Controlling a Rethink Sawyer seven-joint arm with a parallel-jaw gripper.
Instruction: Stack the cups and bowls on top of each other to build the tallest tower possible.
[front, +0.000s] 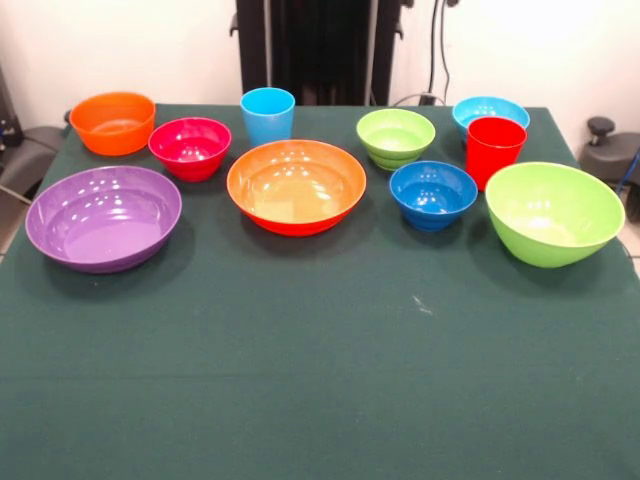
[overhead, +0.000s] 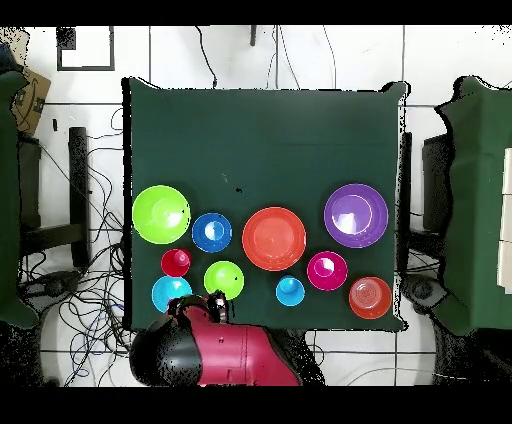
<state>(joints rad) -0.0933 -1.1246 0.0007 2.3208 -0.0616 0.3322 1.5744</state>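
Bowls (front: 296, 186) and cups (front: 267, 115) stand unstacked; only overhead shows the arm (overhead: 215, 350)

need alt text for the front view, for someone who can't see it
Ten plastic pieces stand separately, nothing stacked, on a green table: large purple bowl, large orange bowl and large lime bowl in front; behind them a small orange bowl, magenta bowl, light blue cup, small lime bowl, dark blue bowl, red cup and light blue bowl.
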